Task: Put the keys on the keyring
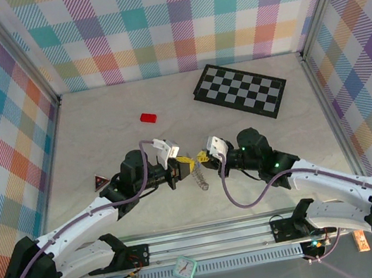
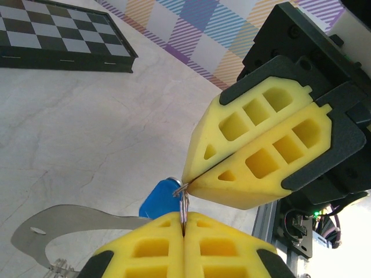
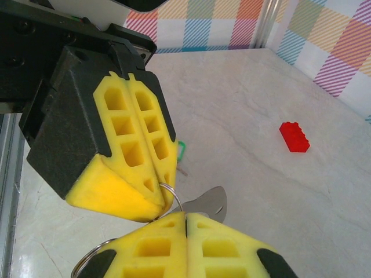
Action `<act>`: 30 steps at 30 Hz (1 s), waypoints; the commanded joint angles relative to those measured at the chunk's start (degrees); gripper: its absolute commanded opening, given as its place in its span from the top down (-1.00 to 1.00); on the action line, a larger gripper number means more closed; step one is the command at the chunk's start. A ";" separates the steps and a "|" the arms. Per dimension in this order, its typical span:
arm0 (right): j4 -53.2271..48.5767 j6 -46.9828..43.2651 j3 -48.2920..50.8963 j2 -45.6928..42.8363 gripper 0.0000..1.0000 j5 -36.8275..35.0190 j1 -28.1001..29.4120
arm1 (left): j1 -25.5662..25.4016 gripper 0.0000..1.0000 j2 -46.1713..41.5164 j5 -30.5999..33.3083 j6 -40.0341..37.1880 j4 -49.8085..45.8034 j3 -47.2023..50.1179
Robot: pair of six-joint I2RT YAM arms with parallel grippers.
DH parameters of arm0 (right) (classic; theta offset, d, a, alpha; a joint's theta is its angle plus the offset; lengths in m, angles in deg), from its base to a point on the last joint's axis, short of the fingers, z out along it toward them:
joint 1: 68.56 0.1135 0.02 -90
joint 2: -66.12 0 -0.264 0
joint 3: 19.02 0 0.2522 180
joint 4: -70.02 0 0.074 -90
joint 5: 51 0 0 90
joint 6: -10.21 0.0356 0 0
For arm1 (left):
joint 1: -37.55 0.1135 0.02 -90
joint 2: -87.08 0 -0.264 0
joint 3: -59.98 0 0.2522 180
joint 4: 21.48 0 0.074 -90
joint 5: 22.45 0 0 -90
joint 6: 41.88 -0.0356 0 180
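My left gripper and right gripper meet tip to tip over the middle of the table. Both are shut on the keyring, a thin silvery wire loop pinched between the two pairs of yellow fingers; more of it dangles below. In the left wrist view my left gripper clamps the wire from below and the right fingers clamp it from above. The blue key hangs just behind the ring beside a flat silvery tab. A green key peeps out behind the left fingers, above my right gripper.
A black-and-white checkerboard lies at the back right. A red block sits at the back left of centre. A small dark red triangle lies left of the left arm. Plaid walls enclose the table; an aluminium rail runs along the near edge.
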 commanded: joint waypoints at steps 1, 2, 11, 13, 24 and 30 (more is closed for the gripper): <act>1.55 0.62 0.33 0.10 1.00 1.45 -0.12 | 0.31 1.00 -0.06 0.27 0.55 3.48 -0.77; 1.39 0.54 0.27 -0.03 1.00 1.27 -0.05 | 0.34 1.00 0.00 0.39 0.57 3.48 -0.77; 0.76 0.47 0.10 0.06 1.00 1.41 -0.05 | 0.34 1.00 0.20 0.83 0.79 3.65 -0.77; 0.75 0.51 0.02 0.19 1.00 1.81 -0.06 | 0.30 1.00 0.29 0.84 0.81 3.65 -0.77; 1.00 1.04 -0.02 0.89 1.00 3.74 -0.09 | 0.31 1.00 0.40 1.01 1.00 4.00 -0.77; 1.10 1.39 -0.08 1.07 1.00 4.53 -0.05 | 0.34 1.00 0.32 1.23 1.09 4.25 -0.86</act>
